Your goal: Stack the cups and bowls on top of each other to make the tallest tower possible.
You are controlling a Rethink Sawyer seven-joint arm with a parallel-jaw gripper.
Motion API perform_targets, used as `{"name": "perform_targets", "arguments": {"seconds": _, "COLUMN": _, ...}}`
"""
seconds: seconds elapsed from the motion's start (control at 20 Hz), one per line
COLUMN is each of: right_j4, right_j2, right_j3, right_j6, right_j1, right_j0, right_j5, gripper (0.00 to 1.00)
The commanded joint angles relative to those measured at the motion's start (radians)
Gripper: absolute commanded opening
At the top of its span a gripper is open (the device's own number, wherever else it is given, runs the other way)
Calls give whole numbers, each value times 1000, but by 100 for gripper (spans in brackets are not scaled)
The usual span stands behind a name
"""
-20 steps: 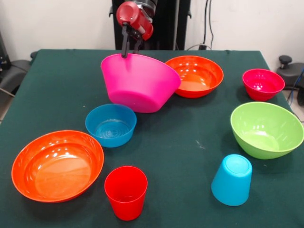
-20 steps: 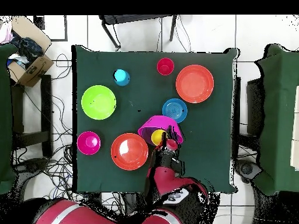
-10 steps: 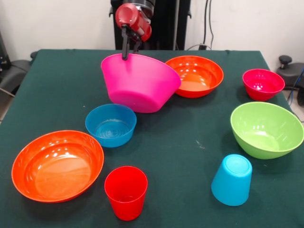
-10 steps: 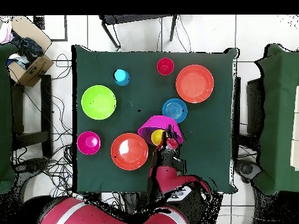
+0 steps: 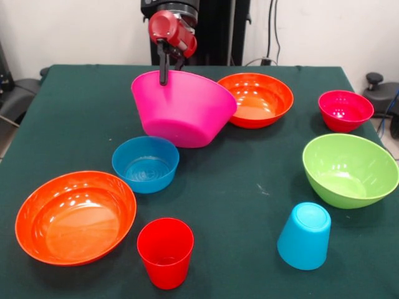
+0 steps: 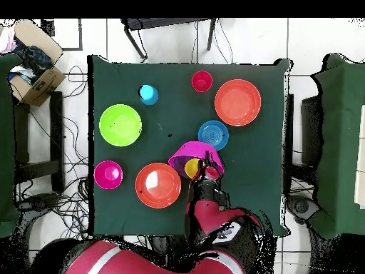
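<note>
Grasp step in hand: gripper fingers open at rim of magenta bowl, tilted, just beside far orange bowl; next, probably grip, carry over and seat level inside.

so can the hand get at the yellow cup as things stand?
Probably not directly. The yellow cup sits inside the tilted magenta bowl, and the hand is at that bowl's rim, open, not gripping it. It would likely have to move off the rim first; nothing else covers the cup from above.
</note>
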Motion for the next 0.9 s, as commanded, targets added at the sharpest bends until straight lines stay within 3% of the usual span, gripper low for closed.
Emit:
{"name": "perform_targets", "arguments": {"seconds": 0.05, "right_j4": -91, "right_j2": 189, "right_j3": -103, "right_j6": 234, "right_j1": -11, "right_j0": -13, "right_j5": 222, "gripper": 100}}
{"name": "perform_targets", "arguments": {"seconds": 0.55, "right_j4": -123, "right_j2": 169, "right_j3": -118, "right_j6": 264, "right_j1": -2, "right_j0": 2, "right_j5": 194, "gripper": 100}}
{"name": "perform_targets", "arguments": {"seconds": 0.6, "right_j4": -135, "right_j2": 161, "right_j3": -123, "right_j6": 262, "right_j1": 4, "right_j0": 8, "right_j5": 189, "gripper": 0}}
{"name": "perform_targets", "arguments": {"seconds": 0.9, "right_j4": -157, "right_j2": 173, "right_j3": -111, "right_j6": 295, "right_j1": -13, "right_j0": -6, "right_j5": 175, "gripper": 0}}
